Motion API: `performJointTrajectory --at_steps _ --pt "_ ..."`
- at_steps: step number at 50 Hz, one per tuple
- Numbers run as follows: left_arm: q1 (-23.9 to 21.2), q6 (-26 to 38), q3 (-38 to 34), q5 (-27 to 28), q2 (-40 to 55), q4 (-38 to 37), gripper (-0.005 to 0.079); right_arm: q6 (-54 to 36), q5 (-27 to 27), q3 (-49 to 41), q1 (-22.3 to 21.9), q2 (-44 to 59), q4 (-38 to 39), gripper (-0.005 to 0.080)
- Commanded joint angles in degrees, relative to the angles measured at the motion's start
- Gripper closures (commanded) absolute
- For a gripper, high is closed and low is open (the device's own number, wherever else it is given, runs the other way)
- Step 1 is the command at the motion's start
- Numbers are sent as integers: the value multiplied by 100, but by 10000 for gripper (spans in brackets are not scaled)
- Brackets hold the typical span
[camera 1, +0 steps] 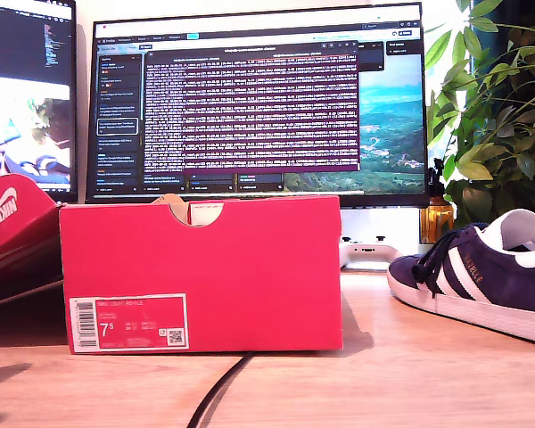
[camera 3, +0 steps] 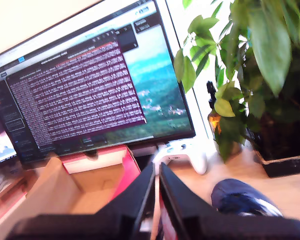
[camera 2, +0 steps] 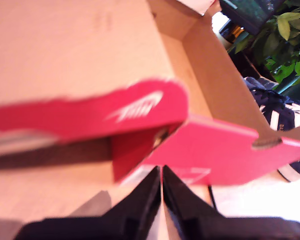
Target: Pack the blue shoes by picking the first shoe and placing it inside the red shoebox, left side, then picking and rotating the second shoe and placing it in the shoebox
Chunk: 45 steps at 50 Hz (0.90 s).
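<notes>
Above the open box, my first gripper [camera 2: 161, 172] hangs with its black jaws pressed together, grasping nothing; my second gripper [camera 3: 156, 172] is likewise closed and empty. Below them the bright red cardboard shoebox [camera 1: 201, 272] stands on the pale wooden desk [camera 1: 410, 374], its lid [camera 1: 9, 218] propped at the exterior view's left. One dark navy suede sneaker with white stripes [camera 1: 486, 272] rests on the desk at that view's right, apart from the box. Behind stand a wide lit monitor [camera 1: 259, 102], a white game controller [camera 3: 182, 152] and a leafy potted plant [camera 1: 495, 107].

Red shoebox [camera 1: 205, 267] upright on the desk, notch up, open — navy striped shoe [camera 1: 481, 272] beside it, exterior view's right
</notes>
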Motion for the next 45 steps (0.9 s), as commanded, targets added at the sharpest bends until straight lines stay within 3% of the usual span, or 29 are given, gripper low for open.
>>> performJointTrajectory --at_steps 1,11,18,36,41,45 --pt "-66 -13 -122 -4 361 411 762 -404 -151 374 -2 400 -570 765" --pt "-109 -13 -122 -4 1320 1215 762 -975 -291 1862 164 1617 -2103 765" --pt "-109 -15 -120 -2 1709 1790 762 -1266 -280 2592 323 2673 -2730 765" --pt "-138 -15 -118 2 2124 2623 762 -1604 -120 2986 918 4826 -3499 758" --pt "-227 -11 -118 2 2149 2651 762 -1606 87 2988 1163 5209 -3620 657" --pt "-269 9 -118 2 2146 2651 762 -1606 341 2988 1362 5421 -3663 462"
